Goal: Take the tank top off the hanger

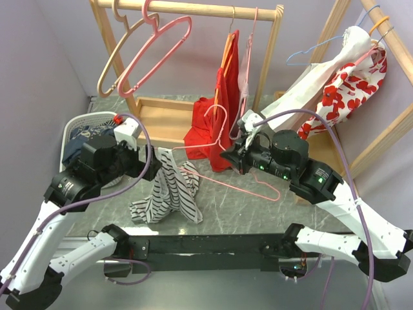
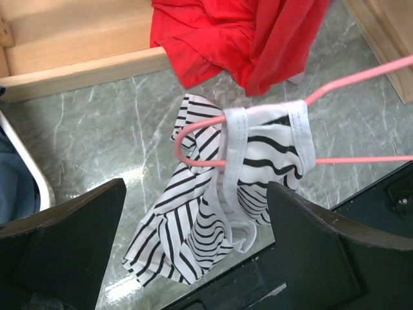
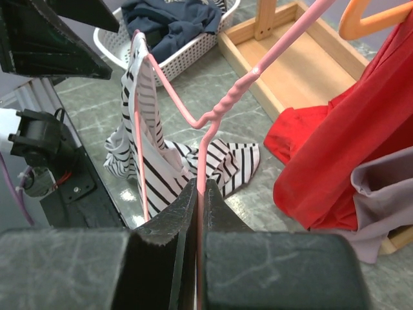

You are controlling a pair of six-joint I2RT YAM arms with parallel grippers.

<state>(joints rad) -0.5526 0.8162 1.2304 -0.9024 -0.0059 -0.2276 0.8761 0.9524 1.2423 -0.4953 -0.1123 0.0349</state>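
Note:
The black-and-white striped tank top (image 1: 169, 190) hangs by its straps from the left tip of a pink wire hanger (image 2: 368, 158), and its lower part is bunched on the marble table. My right gripper (image 3: 199, 194) is shut on the hanger's wire near the neck (image 3: 222, 110), holding it tilted over the table. My left gripper (image 2: 193, 258) is open just above the tank top (image 2: 193, 226), one finger (image 2: 77, 239) on each side and nothing between them. In the top view the left gripper (image 1: 151, 169) is beside the cloth's upper end and the right gripper (image 1: 227, 155) faces it.
A white basket (image 1: 77, 126) of dark clothes stands at the far left. Behind is a wooden rack base (image 1: 161, 116) with a red garment (image 1: 219, 110) hanging down and empty hangers (image 1: 155, 51) on the rail. At the right, another rack holds a floral garment (image 1: 342, 84).

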